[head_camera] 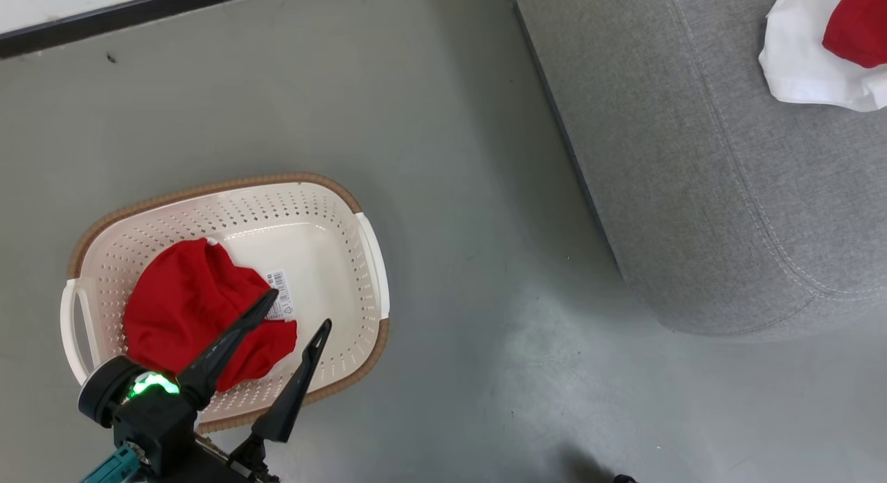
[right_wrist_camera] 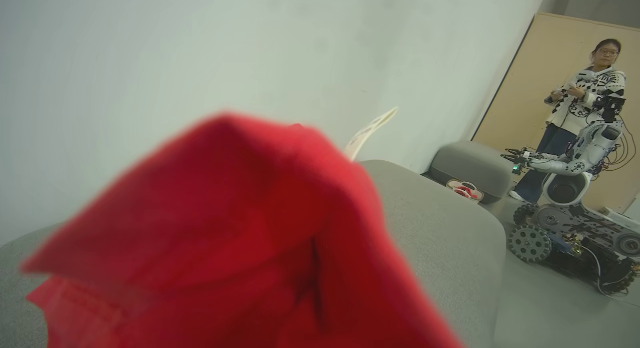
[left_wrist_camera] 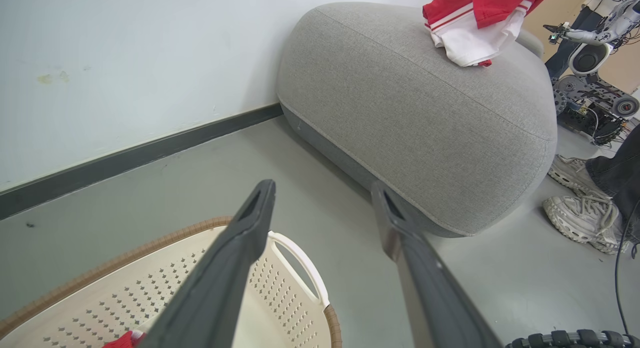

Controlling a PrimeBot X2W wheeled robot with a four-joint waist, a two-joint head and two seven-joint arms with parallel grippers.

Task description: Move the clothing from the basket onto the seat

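Observation:
The cream basket [head_camera: 229,185] stands on the grey floor at the lower left. One red piece of clothing [head_camera: 187,310] lies bunched in its left half, beside a barcode sticker [head_camera: 280,303]. My left gripper [head_camera: 299,308] hovers open over the basket's near side, its fingers spread above the garment without touching it. In the left wrist view the left gripper [left_wrist_camera: 322,185] points past the basket [left_wrist_camera: 300,253] toward the seat [left_wrist_camera: 410,113]. A second red-and-white garment [head_camera: 811,60] rests on the seat [head_camera: 693,192]. Red fabric [right_wrist_camera: 225,238] bunches up right before the right wrist camera, hiding the right fingers.
A white wall with a dark baseboard [left_wrist_camera: 125,158] runs behind the basket and seat. Beyond the seat's far end are a person's white shoes [left_wrist_camera: 580,213], another wheeled robot [right_wrist_camera: 565,213], a standing person [right_wrist_camera: 590,88] and a smaller grey cushion seat [right_wrist_camera: 470,163].

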